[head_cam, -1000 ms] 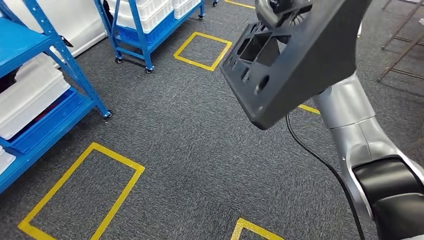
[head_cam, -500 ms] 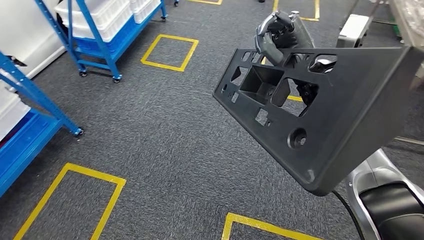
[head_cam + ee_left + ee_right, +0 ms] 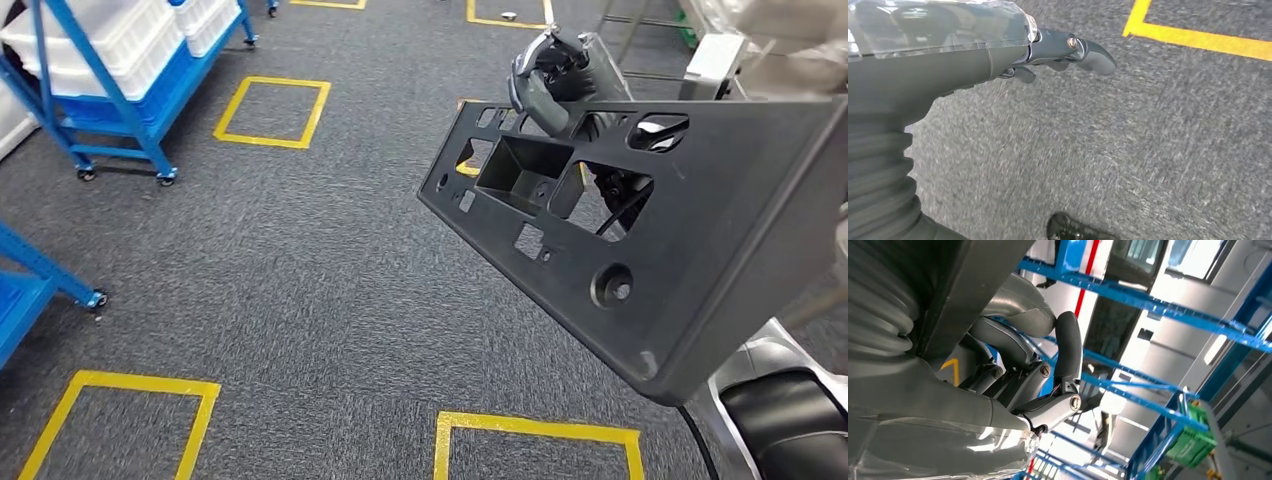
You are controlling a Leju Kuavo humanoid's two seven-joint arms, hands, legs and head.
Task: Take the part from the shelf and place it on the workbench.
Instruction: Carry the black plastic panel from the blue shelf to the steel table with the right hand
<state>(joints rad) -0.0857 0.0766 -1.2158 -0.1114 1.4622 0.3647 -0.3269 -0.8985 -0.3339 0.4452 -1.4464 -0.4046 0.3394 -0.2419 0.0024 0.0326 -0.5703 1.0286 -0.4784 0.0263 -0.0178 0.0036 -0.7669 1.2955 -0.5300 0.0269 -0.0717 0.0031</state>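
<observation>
The grey carpet floor (image 3: 300, 300) takes up most of the head view, open and flat between yellow tape squares (image 3: 272, 110) marked on it, one far ahead to the left, others cut by the near edge. A blue shelf rack on wheels (image 3: 120, 90), loaded with white bins (image 3: 100, 35), stands along the far left, well apart from the robot, and the foot of a second blue rack (image 3: 50, 275) reaches in at the left edge. Held high on the right side of the view is the part (image 3: 700, 230), a large black plastic panel with square and round cut-outs and a raised rim, tilted so its far corner points left over the open carpet and its near corner hangs just above the silver right arm (image 3: 790, 410). The right hand (image 3: 560, 75) grips the panel at its far top edge, the fingers (image 3: 1068, 345) curled over the rim, as the right wrist view shows close up with blue rack beams (image 3: 1148, 300) behind. Pale shapes at the top right beyond the panel may be furniture, but they are too cut off to tell. The left hand (image 3: 1063, 50) hangs low over the carpet with its fingers extended, holding nothing, beside a strip of yellow tape (image 3: 1198, 40).
</observation>
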